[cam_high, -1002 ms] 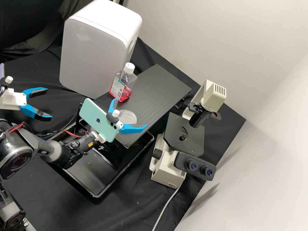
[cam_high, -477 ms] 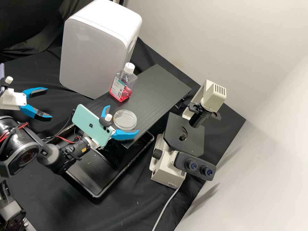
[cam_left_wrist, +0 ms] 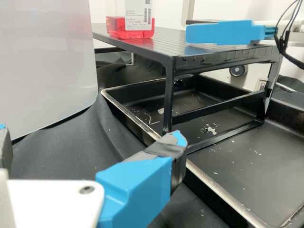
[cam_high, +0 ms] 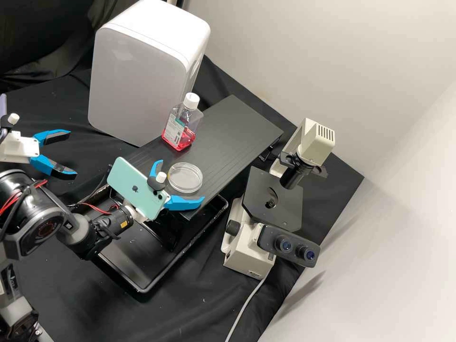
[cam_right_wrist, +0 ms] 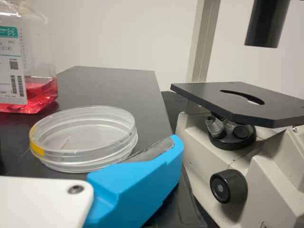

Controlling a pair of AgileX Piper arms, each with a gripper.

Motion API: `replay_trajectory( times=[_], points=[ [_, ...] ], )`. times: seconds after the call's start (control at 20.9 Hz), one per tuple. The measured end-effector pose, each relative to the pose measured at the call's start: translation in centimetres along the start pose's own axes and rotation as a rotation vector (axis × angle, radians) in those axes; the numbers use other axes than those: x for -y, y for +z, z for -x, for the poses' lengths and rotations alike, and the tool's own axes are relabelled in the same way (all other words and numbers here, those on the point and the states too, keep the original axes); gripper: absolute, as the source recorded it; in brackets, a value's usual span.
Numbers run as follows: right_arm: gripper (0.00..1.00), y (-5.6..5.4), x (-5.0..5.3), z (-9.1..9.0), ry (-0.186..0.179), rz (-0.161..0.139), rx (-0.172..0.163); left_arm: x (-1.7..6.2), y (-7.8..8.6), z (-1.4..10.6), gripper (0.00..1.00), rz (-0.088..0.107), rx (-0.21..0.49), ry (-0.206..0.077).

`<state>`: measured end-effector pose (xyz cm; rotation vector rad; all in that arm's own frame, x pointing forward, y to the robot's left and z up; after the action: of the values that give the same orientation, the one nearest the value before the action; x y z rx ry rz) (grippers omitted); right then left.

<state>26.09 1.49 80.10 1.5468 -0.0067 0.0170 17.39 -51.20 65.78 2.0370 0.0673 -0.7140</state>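
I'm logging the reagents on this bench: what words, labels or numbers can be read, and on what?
Nothing can be quoted reliably.
Bottle label: printed lines, digits and a barcode, too blurred to read.
Phone back: a small dark logo, no words.
Microscope base: a small mark, too small to read.
Petri dish: a yellow strip, no writing.

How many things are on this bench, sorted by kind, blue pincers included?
Pincers: 2, the left pincer and the right pincer
Clear petri dish: 1
Bottle of red liquid: 1
Microscope: 1
White box: 1
Black raised shelf: 1
Black tray: 1
Total: 8
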Motion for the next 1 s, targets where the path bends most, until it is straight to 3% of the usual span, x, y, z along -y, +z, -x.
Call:
replay_trajectory(
  times=[0.19,1.0],
  points=[
    [1.00,0.2,-0.1,0.0,0.013,-0.009,0.018,0.00,0.0,0.0,1.00,0.000,0.000,0.000],
    [1.00,-0.6,-0.9,-1.7,0.055,0.011,-0.013,0.12,0.0,0.0,1.00,-0.002,-0.002,-0.005]
  ],
)
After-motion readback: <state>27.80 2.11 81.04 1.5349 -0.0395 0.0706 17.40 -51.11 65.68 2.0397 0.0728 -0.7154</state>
